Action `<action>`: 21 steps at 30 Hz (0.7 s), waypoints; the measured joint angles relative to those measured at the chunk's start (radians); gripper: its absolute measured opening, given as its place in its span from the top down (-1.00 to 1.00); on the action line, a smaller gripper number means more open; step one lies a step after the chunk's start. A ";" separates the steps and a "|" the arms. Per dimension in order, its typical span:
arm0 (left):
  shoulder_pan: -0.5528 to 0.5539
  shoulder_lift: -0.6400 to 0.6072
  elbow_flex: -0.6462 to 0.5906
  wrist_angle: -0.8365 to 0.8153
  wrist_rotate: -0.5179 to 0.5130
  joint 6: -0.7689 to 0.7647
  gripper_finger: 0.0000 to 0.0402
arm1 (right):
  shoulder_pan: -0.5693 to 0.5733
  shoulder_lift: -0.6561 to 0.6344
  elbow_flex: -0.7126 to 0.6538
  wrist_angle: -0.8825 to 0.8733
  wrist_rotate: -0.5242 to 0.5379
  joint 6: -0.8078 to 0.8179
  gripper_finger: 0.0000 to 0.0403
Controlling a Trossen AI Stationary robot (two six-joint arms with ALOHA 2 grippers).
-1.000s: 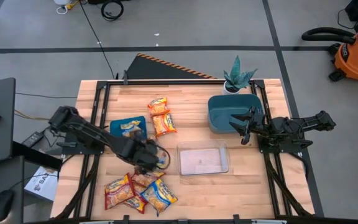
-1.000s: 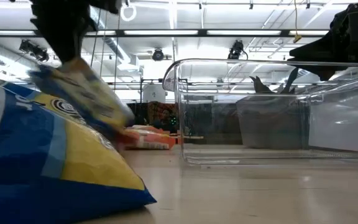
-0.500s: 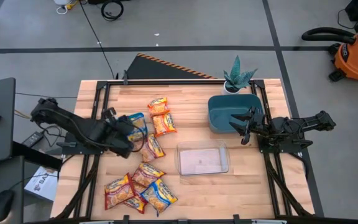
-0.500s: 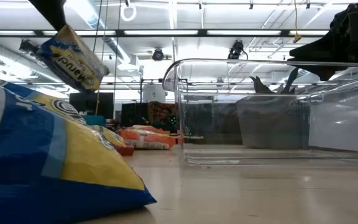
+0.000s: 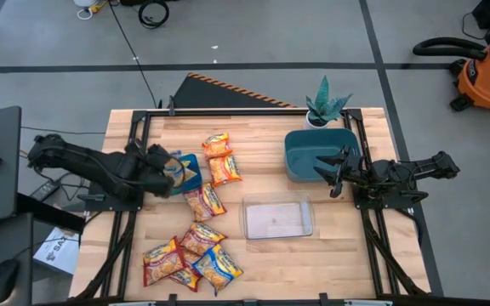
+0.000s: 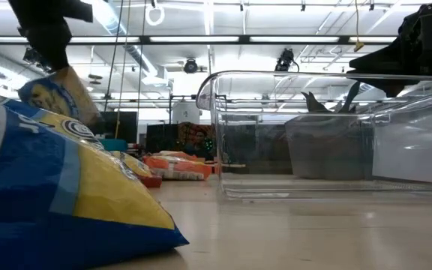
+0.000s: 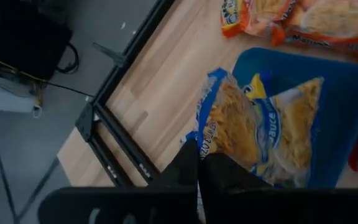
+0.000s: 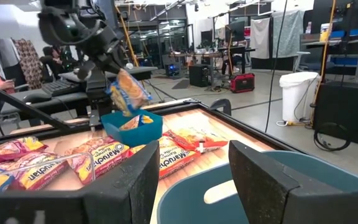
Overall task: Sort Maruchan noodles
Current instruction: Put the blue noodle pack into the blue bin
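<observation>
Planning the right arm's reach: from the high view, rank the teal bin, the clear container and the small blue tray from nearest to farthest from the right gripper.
1. Teal bin, directly under the right gripper.
2. Clear container, mid-table, toward the front.
3. Small blue tray, far left side, by the left gripper.

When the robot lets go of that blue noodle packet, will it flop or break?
Probably a soft drop: the blue noodle packet hangs just above the blue bin, pinched at one edge by the left pincer. It looks light. The glossy wrapper may crinkle, and the noodles inside could crack.

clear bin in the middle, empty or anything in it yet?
Empty. The clear bin shows only bare floor from above, and no packet through its wall at table height.
</observation>
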 joint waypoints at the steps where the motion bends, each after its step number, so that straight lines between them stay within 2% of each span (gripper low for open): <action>1: 0.018 -0.012 -0.010 0.026 0.000 0.015 0.99 | 0.000 0.000 0.000 0.000 0.000 0.000 0.01; 7: 0.125 -0.080 -0.073 0.185 0.007 0.083 0.99 | 0.000 0.000 0.000 0.001 0.000 0.000 0.01; 14: 0.203 -0.103 -0.194 0.187 0.219 0.087 0.99 | 0.000 0.000 0.000 0.001 0.000 0.000 0.01; 21: 0.222 -0.101 -0.238 0.186 0.376 0.118 0.89 | 0.000 0.000 0.000 0.001 0.000 0.000 0.01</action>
